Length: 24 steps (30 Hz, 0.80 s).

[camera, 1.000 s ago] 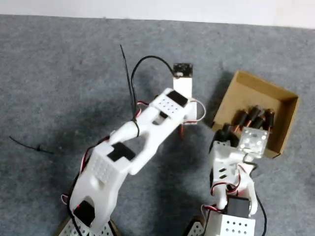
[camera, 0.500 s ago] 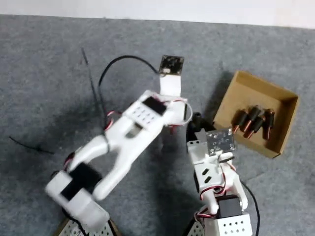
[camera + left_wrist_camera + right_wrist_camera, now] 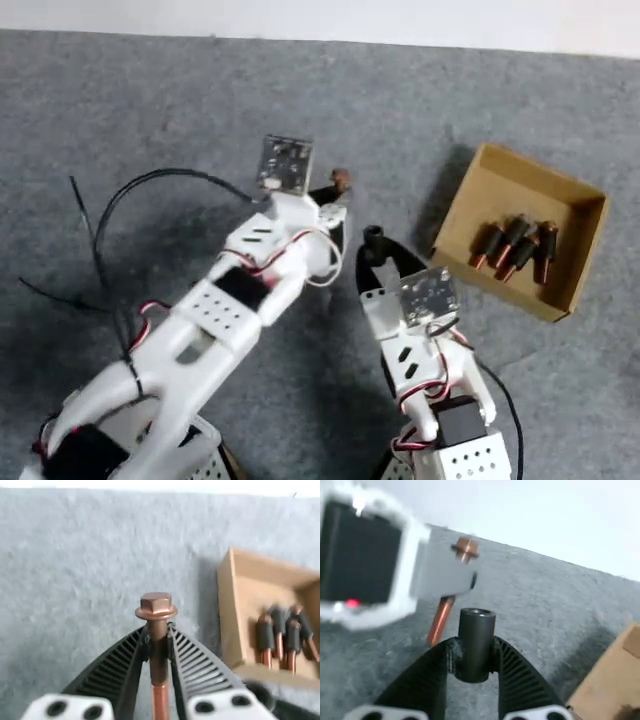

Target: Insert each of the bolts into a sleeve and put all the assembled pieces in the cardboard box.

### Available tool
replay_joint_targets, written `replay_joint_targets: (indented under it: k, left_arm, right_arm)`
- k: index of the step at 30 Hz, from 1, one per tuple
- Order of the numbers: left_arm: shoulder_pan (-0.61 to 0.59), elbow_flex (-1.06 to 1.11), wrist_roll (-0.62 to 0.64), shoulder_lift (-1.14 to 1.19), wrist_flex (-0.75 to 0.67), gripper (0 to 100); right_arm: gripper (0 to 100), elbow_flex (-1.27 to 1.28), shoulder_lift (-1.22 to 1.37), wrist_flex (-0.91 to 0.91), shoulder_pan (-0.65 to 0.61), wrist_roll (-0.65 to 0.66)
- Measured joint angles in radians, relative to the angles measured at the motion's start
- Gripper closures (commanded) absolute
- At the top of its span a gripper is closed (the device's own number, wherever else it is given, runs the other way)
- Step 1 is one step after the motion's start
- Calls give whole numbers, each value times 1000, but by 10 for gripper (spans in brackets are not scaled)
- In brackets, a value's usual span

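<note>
My left gripper (image 3: 158,636) is shut on a copper bolt (image 3: 157,630), hex head pointing away from the wrist; from above the bolt's head (image 3: 339,180) shows at the left arm's tip. My right gripper (image 3: 474,652) is shut on a black sleeve (image 3: 475,640), held upright with its open end up; in the high view the sleeve (image 3: 374,238) sits just right of the bolt. The right wrist view shows the bolt (image 3: 451,596) close beyond the sleeve. The cardboard box (image 3: 470,205) at the right holds several assembled pieces (image 3: 515,247).
Grey carpet covers the table. A black cable (image 3: 150,185) loops off the left arm, and a thin black tie (image 3: 55,295) lies at the far left. The box wall (image 3: 227,615) stands right of the left gripper.
The left arm swung left and back, bringing the bolt's head into sight. The right arm came away from the box toward the middle, carrying the black sleeve.
</note>
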Motion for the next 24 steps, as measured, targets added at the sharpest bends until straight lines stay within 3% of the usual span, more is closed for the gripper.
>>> replay_joint_targets:
  k: [7,11,18,24]
  left_arm:
    - [-2,87,44,-104,-94,996]
    - [-12,132,118,-193,-101,996]
    - [-11,221,135,-384,-106,996]
    - [-54,276,273,-563,-106,996]
  right_arm:
    - [994,0,0,0,-57,49]
    - [994,0,0,0,-60,49]
    - [994,0,0,0,-60,49]
    - [994,0,0,0,-91,49]
